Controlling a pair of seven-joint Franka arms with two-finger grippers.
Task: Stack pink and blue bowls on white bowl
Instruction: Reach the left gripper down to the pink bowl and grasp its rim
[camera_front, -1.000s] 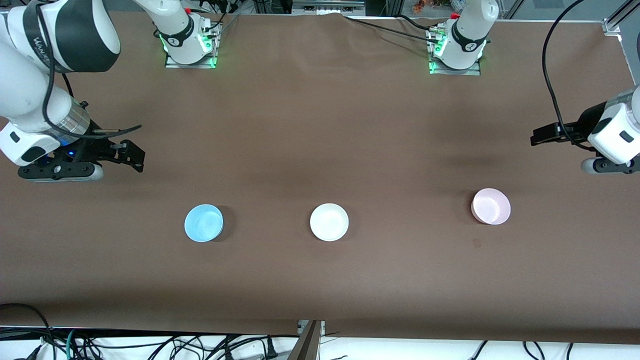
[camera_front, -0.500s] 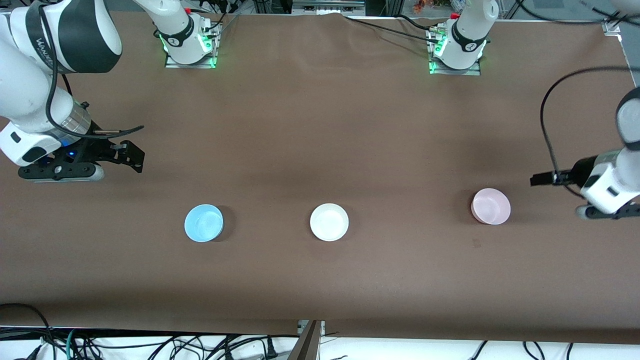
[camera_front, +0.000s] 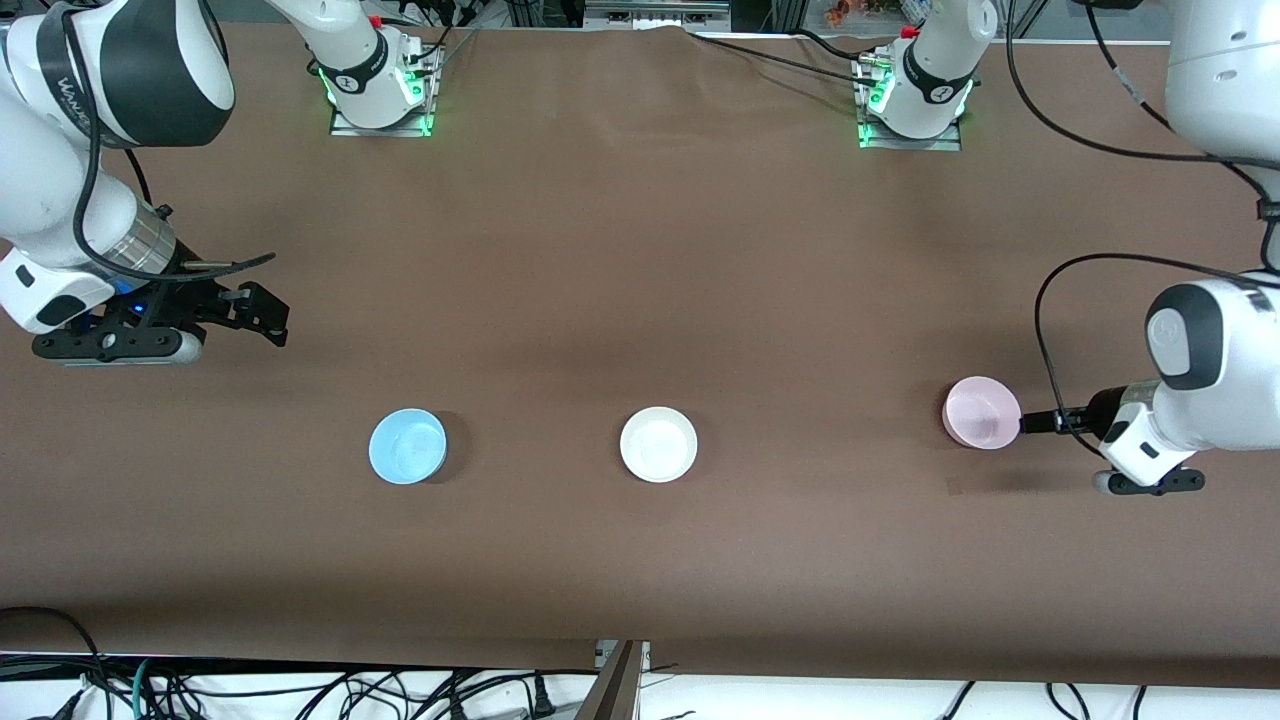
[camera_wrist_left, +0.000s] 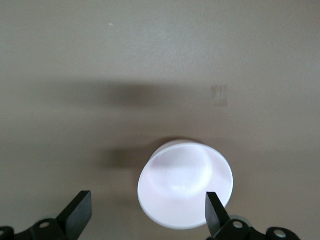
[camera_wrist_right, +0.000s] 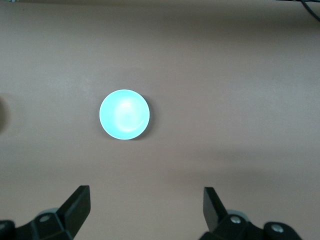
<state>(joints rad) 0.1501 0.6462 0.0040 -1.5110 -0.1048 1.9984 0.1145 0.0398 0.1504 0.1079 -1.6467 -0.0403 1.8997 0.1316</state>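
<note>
The pink bowl (camera_front: 982, 412) stands toward the left arm's end of the table. The white bowl (camera_front: 658, 444) is in the middle and the blue bowl (camera_front: 407, 446) is toward the right arm's end. My left gripper (camera_front: 1035, 423) is open, well above the pink bowl's rim on the side toward the left arm's end. In the left wrist view the pink bowl (camera_wrist_left: 185, 184) looks pale; part of it shows between the open gripper's (camera_wrist_left: 148, 215) fingers. My right gripper (camera_front: 268, 312) waits open and empty, away from the blue bowl (camera_wrist_right: 124, 114), which shows ahead of the gripper (camera_wrist_right: 145, 207).
The three bowls stand in a row on the brown table cover (camera_front: 640, 250). The arm bases (camera_front: 378, 85) stand along the table's edge farthest from the front camera. Cables lie off the table's edge nearest the front camera.
My left arm has swung toward the front camera and down, bringing its open gripper above the pink bowl's rim. The right arm has barely moved. The bowls have not moved.
</note>
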